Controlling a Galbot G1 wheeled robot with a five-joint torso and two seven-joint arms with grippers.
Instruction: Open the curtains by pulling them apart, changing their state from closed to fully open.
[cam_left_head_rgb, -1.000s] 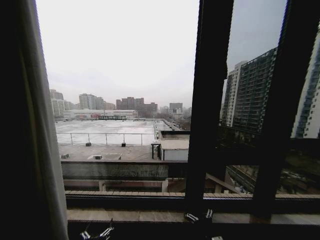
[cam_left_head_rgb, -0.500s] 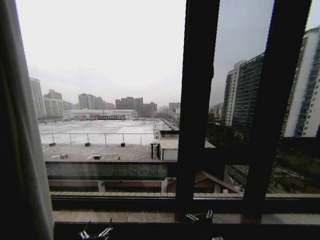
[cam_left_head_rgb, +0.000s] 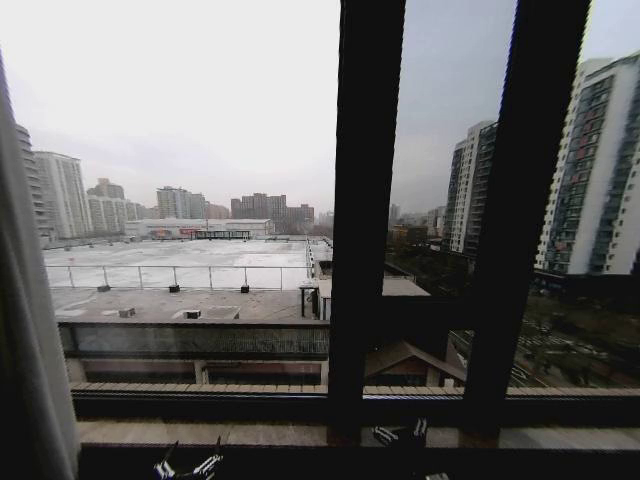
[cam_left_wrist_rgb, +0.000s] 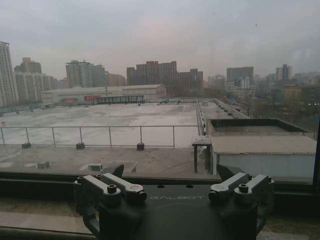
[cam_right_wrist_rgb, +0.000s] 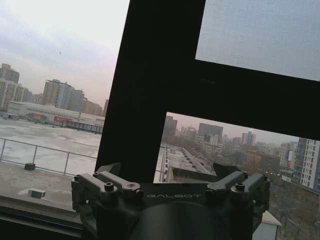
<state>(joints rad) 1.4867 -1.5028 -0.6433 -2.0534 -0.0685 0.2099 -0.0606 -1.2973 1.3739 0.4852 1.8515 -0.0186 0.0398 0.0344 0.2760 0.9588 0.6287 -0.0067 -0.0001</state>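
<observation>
The curtains (cam_left_head_rgb: 30, 330) are hanging at the far left edge of the head view, a pale pleated strip running from the top of the window down past the sill, with its long axis straight up and down. Only that one gathered panel is showing; the glass to its right is standing bare, with rooftops and tower blocks beyond it.

The left gripper (cam_left_head_rgb: 188, 466) is sitting low at the bottom of the head view, below the window sill (cam_left_head_rgb: 250, 432) and well to the right of the fabric. Of the two arms it is the nearer one to the panel. In the left wrist view the left gripper (cam_left_wrist_rgb: 172, 192) is pointing straight out at the glass with its fingers (cam_left_wrist_rgb: 112, 187) spread apart and nothing between them.

The right gripper (cam_left_head_rgb: 400, 435) is waiting further right, at the foot of the thick black window frame (cam_left_head_rgb: 365, 220). In the right wrist view the right gripper (cam_right_wrist_rgb: 170, 192) is facing that same dark bar, its fingers (cam_right_wrist_rgb: 107, 185) also apart and holding nothing.

I judge that any further pull would have to go leftward, and there is little room left that way, since the panel is already sitting at the edge of what can be seen. To the right, the frame bars are standing between the glass panes, and the sill ledge is running across just above both grippers.
</observation>
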